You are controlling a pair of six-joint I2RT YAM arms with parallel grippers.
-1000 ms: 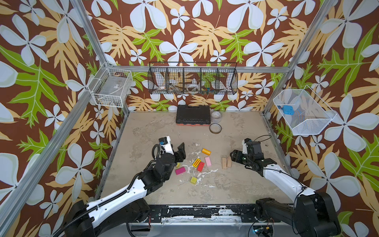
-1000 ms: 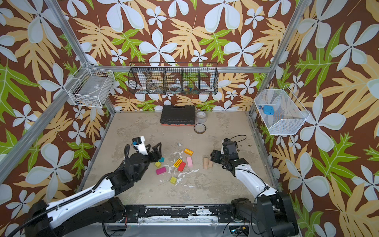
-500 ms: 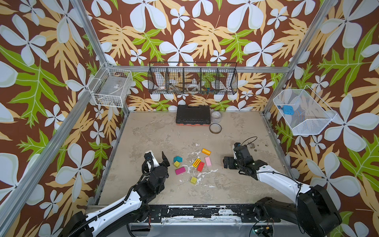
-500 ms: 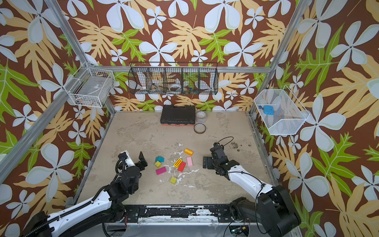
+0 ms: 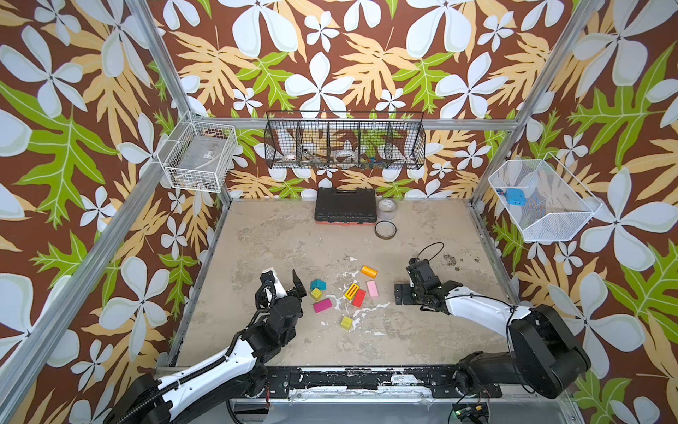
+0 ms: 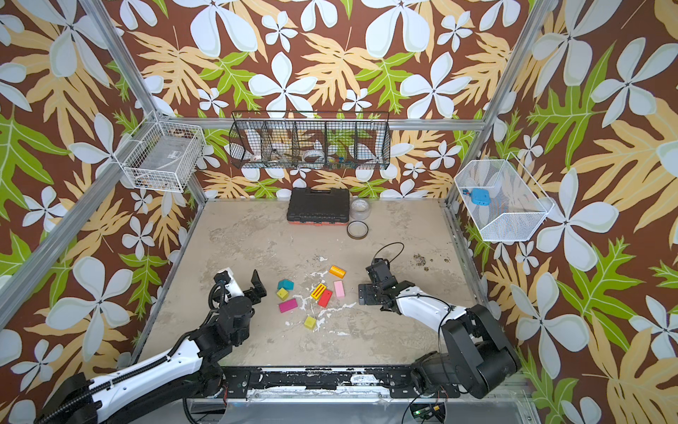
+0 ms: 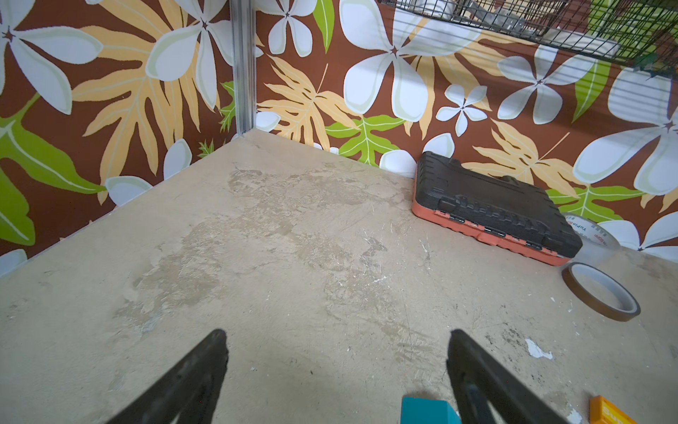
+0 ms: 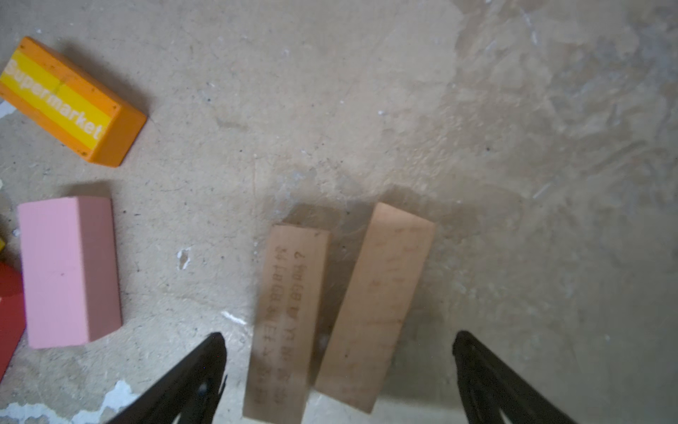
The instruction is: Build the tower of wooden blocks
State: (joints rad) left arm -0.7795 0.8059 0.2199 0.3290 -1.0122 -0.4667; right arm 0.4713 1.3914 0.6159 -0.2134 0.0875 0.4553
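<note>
Both jaws of the right gripper (image 8: 339,337) are standing wide apart and gripping nothing. They are straddling the near ends of two tan planks, the engraved plank (image 8: 288,293) and the plain plank (image 8: 385,286), without clearly touching either. The planks are lying flat on the table (image 5: 293,235), side by side and almost touching, and in both top views the gripper is hiding them. The left gripper (image 7: 337,334) is likewise spreading wide and empty over bare table, with the teal block (image 7: 427,411) sitting just beside one finger.

The painted blocks are lying scattered between the two arms, none stacked. The orange "Supermarket" block (image 8: 69,99), the pink block (image 8: 66,271) and the red block (image 8: 9,312) are lying near the planks. Farther off are the yellow striped block (image 5: 351,290), the magenta block (image 5: 322,305), a yellow-green cube (image 5: 316,293) beside the teal block and a second yellow-green cube (image 5: 346,322) nearer the robot's base.

The pieces are looking light, stiff and sturdy, though their smooth paint may slip under a weak pinch. The planks are thin and low, so the fingers would probably need to reach the table and close across the narrow width near mid-length. Because the planks are lying so close together, closing here would likely catch both, so taking one calls for centring on it.
</note>
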